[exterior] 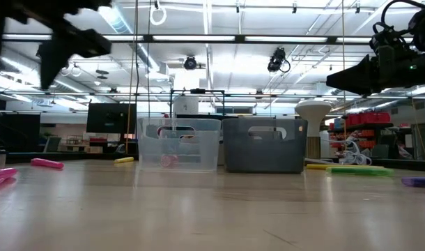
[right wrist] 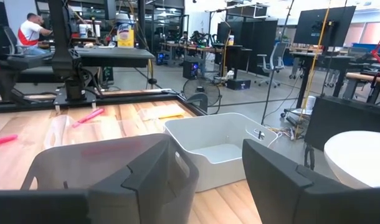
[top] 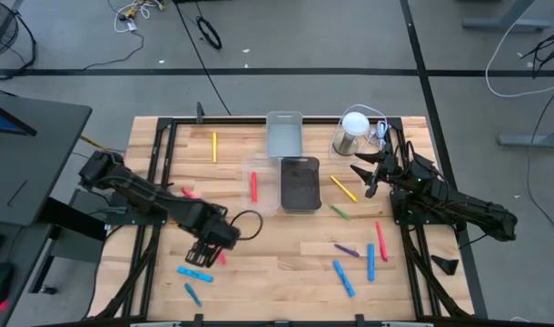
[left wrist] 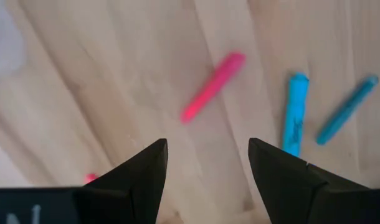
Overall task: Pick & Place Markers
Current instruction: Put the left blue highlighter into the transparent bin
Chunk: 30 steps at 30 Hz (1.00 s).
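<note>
The left gripper is held spread and empty above a pink marker beside two blue markers, apparently for descent, while the right gripper, likewise spread, is parked near the bins.

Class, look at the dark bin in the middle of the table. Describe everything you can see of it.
The dark bin is a rectangular, charcoal-grey tub, plastic by its look, with rounded corners and a cut-out handle slot near its rim. It stands upright on the wooden table, open side up. From above, nothing can be made out inside its dark interior. The clear bin stands close beside it; whether they touch is unclear. A lighter grey bin sits just beyond it. Neither gripper touches it.
</note>
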Tool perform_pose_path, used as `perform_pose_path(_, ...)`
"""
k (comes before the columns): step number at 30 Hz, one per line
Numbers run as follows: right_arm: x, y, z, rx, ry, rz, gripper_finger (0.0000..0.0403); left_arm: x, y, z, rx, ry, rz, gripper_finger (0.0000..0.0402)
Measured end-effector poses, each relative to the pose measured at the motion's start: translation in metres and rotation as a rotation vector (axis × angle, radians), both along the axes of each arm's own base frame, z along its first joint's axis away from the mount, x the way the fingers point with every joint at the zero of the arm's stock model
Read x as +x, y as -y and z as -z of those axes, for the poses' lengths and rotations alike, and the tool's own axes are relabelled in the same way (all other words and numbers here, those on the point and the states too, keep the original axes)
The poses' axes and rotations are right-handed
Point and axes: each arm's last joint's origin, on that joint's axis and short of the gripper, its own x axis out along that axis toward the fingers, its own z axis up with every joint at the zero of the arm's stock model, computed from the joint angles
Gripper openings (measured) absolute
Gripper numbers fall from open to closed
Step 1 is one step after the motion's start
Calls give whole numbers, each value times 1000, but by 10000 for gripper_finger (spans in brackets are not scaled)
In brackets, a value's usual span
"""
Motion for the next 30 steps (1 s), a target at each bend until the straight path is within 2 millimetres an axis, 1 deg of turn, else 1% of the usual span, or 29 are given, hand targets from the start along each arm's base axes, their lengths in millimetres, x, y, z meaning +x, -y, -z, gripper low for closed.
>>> perform_pose_path(4, 0, 0, 0, 0, 0, 0, 208, -22, 7, 7, 1, -14, 6, 232)
perform_pose_path(7, 0, 0, 0, 0, 0, 0, 208, -39, 11, 16, 17, -43, -4, 232)
perform_pose_path(12, 0, 0, 0, 0, 1, 0, 208, -62, 20, 28, 15, -51, -11, 232)
perform_pose_path(16, 0, 0, 0, 0, 0, 0, 208, -79, 31, 36, -3, -40, -18, 232)
perform_pose_path(20, 0, 0, 0, 0, 0, 0, 208, -91, 46, 42, -32, -21, 12, 232)
perform_pose_path(24, 0, 0, 0, 0, 0, 0, 208, -98, 58, 50, -100, 21, 4, 232)
perform_pose_path(30, 0, 0, 0, 0, 1, 0, 208, -99, 61, 52, -126, 15, -38, 232)
